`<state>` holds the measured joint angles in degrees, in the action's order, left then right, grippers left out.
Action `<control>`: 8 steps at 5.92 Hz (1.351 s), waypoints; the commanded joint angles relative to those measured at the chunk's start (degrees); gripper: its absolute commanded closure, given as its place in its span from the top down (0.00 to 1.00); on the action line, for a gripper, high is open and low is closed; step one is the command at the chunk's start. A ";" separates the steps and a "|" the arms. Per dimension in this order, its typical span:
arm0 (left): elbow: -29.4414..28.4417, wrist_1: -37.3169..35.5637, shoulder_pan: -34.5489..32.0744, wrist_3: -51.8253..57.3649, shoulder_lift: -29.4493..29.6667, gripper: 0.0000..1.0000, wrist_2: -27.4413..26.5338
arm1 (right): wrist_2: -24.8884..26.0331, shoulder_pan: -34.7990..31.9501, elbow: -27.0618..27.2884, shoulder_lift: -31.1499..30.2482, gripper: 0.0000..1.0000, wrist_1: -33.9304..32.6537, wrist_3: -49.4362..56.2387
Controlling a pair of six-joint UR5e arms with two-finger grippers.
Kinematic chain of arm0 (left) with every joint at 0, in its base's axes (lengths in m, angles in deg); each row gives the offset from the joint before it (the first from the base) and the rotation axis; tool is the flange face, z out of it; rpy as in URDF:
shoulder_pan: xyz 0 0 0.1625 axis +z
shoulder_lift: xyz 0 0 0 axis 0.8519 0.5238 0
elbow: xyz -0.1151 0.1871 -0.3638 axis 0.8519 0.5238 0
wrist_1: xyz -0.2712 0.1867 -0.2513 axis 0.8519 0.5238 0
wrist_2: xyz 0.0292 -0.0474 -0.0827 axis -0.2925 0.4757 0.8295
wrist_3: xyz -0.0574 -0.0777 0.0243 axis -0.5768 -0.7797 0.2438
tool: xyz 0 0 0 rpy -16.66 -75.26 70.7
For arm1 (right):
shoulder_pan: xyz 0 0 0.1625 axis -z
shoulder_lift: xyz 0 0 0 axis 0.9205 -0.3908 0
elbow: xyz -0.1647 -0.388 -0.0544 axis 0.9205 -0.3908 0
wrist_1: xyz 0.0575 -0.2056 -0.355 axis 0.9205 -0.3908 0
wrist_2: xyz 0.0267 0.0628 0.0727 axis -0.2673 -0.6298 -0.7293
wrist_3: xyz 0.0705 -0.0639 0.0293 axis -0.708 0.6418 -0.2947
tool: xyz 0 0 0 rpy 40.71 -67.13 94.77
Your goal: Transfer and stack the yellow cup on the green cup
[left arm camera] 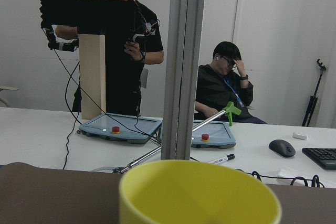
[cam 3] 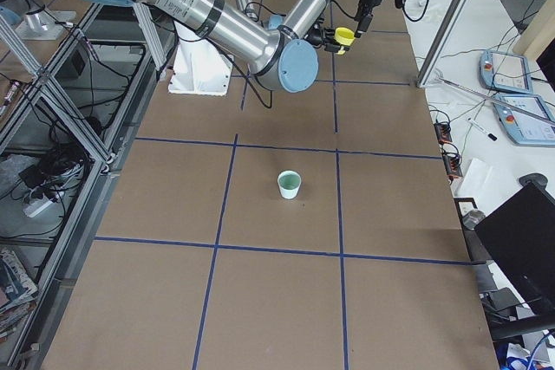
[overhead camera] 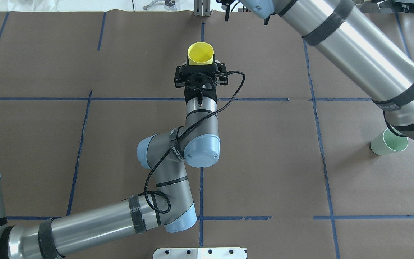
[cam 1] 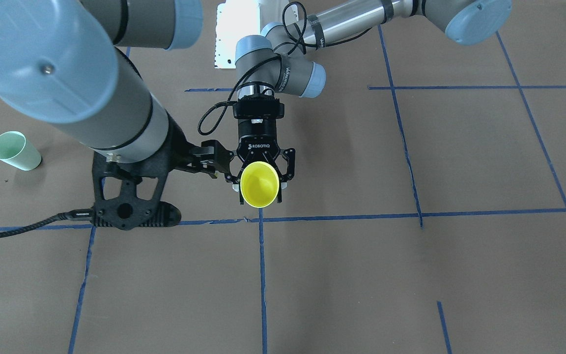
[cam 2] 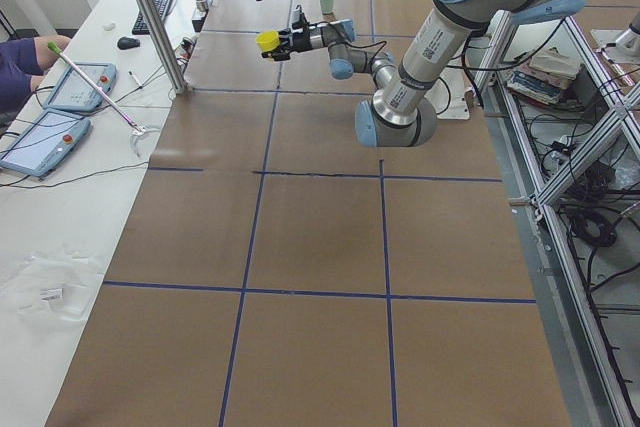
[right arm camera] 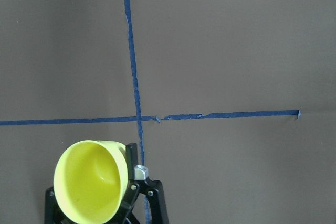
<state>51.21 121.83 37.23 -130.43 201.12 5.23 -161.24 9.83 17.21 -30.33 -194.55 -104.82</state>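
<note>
The yellow cup (cam 1: 259, 184) lies on its side in my left gripper (cam 1: 260, 192), mouth turned away from the robot, held above the table's middle line. My left gripper is shut on it. The cup also shows in the overhead view (overhead camera: 200, 53), in the left wrist view (left arm camera: 199, 195) and in the right wrist view (right arm camera: 90, 179). My right gripper (cam 1: 215, 160) hangs high, close beside the cup, and its fingers look spread and empty. The green cup (cam 1: 15, 151) stands upright on the table on my right side, also in the overhead view (overhead camera: 389, 142), far from both grippers.
The table (overhead camera: 264, 162) is covered in brown paper with blue tape lines. A white plate (cam 1: 236, 34) sits at the robot's base. Operators, pendants and a metal post (left arm camera: 181, 66) are beyond the far edge. My right arm's forearm (overhead camera: 354, 46) spans the right half.
</note>
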 commanded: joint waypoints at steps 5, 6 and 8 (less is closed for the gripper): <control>0.08 0.06 0.09 -0.01 -0.39 0.37 0.09 | 2.13 5.65 -9.21 2.23 0.98 7.86 0.76; 0.17 0.06 0.09 -0.01 -0.39 0.37 0.09 | 2.13 5.92 -11.74 3.63 0.95 7.94 0.67; 0.08 0.23 0.09 -0.01 -0.47 0.37 0.18 | 2.83 7.50 -14.13 3.99 0.89 11.88 -0.04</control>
<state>51.35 121.94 37.32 -130.44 200.70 5.35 -158.87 16.64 4.28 -26.51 -184.37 -104.68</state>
